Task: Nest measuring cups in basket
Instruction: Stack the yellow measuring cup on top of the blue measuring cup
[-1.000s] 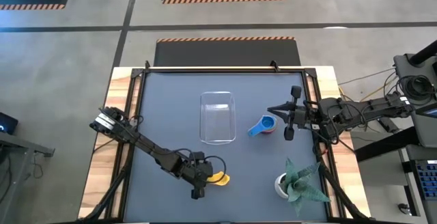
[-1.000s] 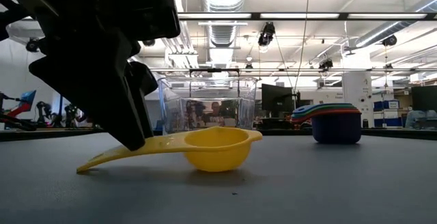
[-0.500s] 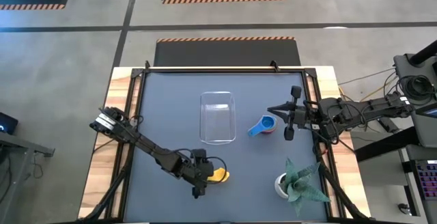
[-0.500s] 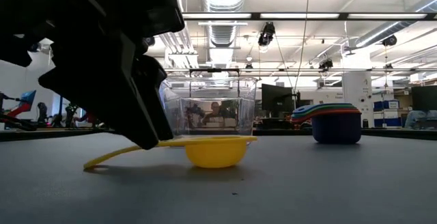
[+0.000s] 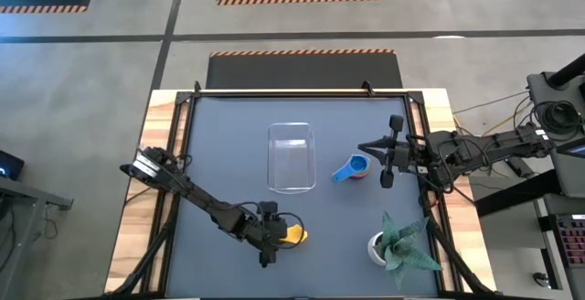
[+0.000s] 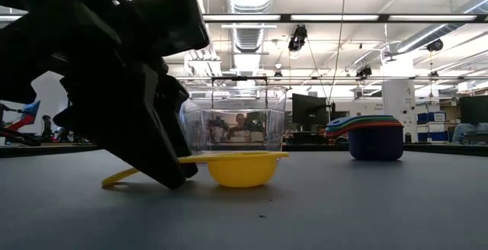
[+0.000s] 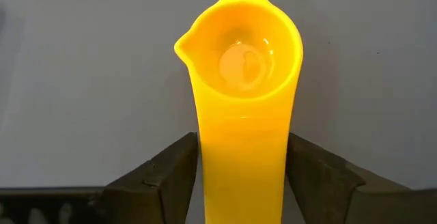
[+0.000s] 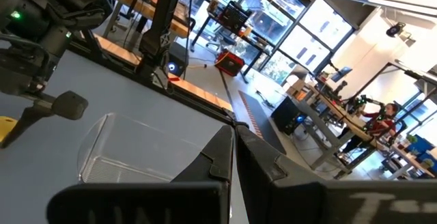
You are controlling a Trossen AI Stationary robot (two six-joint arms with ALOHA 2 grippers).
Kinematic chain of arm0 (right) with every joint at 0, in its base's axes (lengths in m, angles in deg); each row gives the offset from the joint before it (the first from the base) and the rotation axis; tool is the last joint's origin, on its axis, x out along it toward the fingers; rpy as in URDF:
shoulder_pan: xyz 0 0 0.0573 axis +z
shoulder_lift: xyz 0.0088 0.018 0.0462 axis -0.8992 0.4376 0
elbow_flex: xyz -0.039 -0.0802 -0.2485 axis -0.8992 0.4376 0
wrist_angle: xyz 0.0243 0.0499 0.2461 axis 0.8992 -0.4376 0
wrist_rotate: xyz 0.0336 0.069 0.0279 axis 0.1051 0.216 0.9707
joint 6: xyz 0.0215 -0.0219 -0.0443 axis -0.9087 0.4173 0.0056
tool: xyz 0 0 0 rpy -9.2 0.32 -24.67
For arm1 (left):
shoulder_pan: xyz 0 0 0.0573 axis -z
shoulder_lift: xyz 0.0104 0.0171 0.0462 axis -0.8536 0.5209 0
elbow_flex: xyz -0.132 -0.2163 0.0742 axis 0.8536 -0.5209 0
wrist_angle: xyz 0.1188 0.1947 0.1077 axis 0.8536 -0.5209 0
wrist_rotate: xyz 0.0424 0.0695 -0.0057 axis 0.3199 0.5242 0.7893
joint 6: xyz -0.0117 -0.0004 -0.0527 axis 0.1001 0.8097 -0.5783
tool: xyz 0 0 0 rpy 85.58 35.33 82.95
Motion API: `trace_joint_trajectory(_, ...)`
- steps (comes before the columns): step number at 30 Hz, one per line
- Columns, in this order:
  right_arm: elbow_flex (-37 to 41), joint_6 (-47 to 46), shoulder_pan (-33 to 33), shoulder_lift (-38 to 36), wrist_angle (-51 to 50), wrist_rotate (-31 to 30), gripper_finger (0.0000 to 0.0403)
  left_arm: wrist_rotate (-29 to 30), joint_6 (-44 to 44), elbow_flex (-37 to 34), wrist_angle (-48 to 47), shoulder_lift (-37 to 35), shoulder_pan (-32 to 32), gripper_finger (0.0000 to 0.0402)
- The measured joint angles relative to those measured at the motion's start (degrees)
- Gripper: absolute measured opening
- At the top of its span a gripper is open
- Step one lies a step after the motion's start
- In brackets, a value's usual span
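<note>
While the clear basket [image 5: 292, 157] stands empty near the middle of the gray tabletop [image 5: 219, 144], most of the work sits away from it. To the basket's right, just beside it, a stack of nested measuring cups [image 5: 354, 167] rests on the tabletop, blue on the outside with teal, purple, red and orange rims layered above in the low view [image 6: 367, 132]. Nearer the front edge on the basket's right stands a white pot with a green plant [image 5: 395, 241], well apart from everything else.

The yellow measuring cup [image 5: 293, 236] lies on the tabletop in front of the basket, well apart from it and with open tabletop between. It sits upright, its bowl round with a small pour spout on the rim, and its flat handle runs back from the bowl toward the left arm; in the low view the handle's far tip [image 6: 114, 179] dips to the tabletop.

The left gripper [image 7: 242, 176] is down at this cup, its jaws standing on either side of the handle and pressed against both edges, so they grip the handle. The right gripper [image 5: 390, 151] hangs just right of the nested stack with its jaws brought together on nothing.
</note>
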Motion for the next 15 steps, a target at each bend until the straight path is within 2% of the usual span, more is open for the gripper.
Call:
trace_joint_trajectory(6, 0.00, -0.01, 0.00, 0.00, 0.00, 0.00, 0.0009, -0.54, -0.52, 0.00, 0.01, 0.00, 0.00, 0.0140)
trace_joint_trajectory(15, 0.00, -0.40, 0.00, 0.00, -0.02, 0.00, 0.0009, -0.48, -1.45, 0.24, -0.95, -1.05, 0.00, 0.0154)
